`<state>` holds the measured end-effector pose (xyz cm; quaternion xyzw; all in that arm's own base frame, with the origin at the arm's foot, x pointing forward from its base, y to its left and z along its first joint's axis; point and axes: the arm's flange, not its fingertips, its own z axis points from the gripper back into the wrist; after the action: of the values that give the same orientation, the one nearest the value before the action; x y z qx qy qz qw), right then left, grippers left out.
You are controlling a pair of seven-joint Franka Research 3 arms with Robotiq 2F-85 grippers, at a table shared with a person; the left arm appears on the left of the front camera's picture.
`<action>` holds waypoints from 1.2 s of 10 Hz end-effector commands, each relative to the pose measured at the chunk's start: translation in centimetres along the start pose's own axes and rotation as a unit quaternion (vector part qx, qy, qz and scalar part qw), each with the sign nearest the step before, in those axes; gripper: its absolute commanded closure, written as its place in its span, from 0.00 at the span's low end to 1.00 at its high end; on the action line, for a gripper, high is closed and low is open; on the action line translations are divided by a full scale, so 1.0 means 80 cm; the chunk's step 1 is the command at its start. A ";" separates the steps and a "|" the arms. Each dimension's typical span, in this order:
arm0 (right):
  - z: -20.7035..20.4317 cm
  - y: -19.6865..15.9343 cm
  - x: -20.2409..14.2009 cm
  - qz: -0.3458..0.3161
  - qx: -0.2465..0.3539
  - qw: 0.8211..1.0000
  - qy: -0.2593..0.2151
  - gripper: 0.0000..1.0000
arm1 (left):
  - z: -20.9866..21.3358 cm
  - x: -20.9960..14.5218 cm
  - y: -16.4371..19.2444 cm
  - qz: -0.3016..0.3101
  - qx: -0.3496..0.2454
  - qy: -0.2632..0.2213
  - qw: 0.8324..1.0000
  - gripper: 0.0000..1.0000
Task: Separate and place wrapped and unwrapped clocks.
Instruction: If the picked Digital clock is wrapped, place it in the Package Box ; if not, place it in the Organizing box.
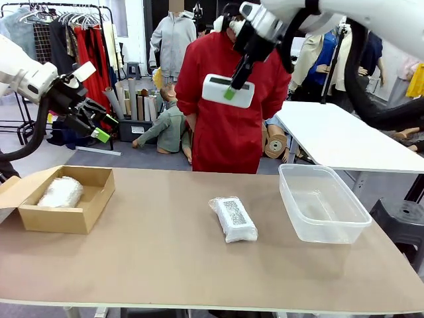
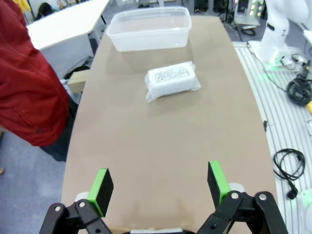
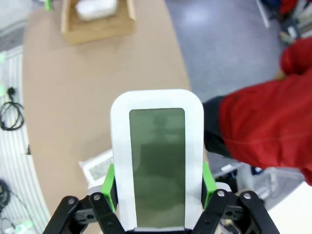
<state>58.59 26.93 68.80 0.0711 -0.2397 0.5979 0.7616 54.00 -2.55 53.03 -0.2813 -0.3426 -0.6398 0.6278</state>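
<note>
R end effector point(image 1: 230, 91) clamped on bare clock point(image 1: 215, 89), held high in the air, up and left of the clear tub point(image 1: 331, 232).
L end effector point(image 2: 160, 181) jaws wide, empty, in the air far left of tub. 1 wrapped clock point(image 1: 232, 218) lies on surface point(image 1: 165, 265) just left of tub; 2nd wrapped clock point(image 1: 60, 192) sits in open cardboard box point(image 1: 93, 199), well left of tub. Person in red coat point(image 1: 228, 132) stands beyond tub's far-left corner.

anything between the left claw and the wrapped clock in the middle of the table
Nothing visible does. The left claw is open, and only bare table lies between it and the wrapped clock.
</note>
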 end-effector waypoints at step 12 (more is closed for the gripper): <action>0.090 -0.046 -0.233 -0.399 -0.153 0.902 0.061 1.00 | 0.002 0.001 -0.002 0.000 0.004 -0.001 1.000 0.00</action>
<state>58.58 6.47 67.62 0.0143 -0.2349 0.2350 0.9431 54.00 -2.52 53.02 -0.2812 -0.3427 -0.6395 0.6281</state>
